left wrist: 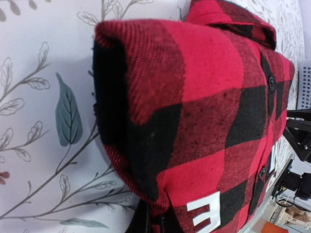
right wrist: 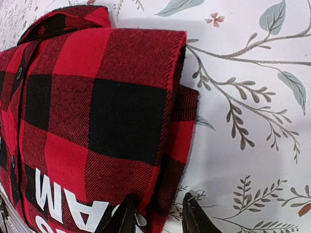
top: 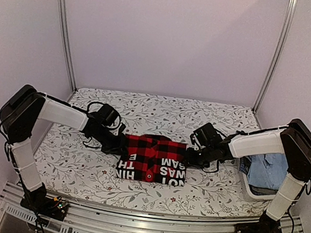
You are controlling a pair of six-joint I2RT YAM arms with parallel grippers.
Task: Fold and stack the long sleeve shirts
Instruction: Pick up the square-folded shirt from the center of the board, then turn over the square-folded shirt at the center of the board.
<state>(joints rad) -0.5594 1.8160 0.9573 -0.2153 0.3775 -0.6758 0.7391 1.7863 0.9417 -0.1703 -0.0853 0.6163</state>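
Both arms are bent in the same way: each one rises from its base at the near edge, folds at the elbow and reaches low toward the middle of the table (top: 76, 166). The left gripper (top: 117, 144) is at the left edge of the red-and-black shirt (top: 152, 158), and the right gripper (right wrist: 158, 198) is at its right edge. The shirt lies folded into a compact rectangle in the middle of the table, with the collar on the far side and white letters on the near part.

The right claw is released. Its fingers (right wrist: 194, 219) stand apart, the folded edge lies between them, and a strip of table shows beside one finger. The left claw is closed on the shirt's edge (only a dark sliver shows below the cloth in its wrist view).

Bare floral tabletop shows on the far, near and left sides of the shirt. At the right edge stands a white basket (top: 247, 187) with blue cloth (top: 269, 166), close under the right arm.
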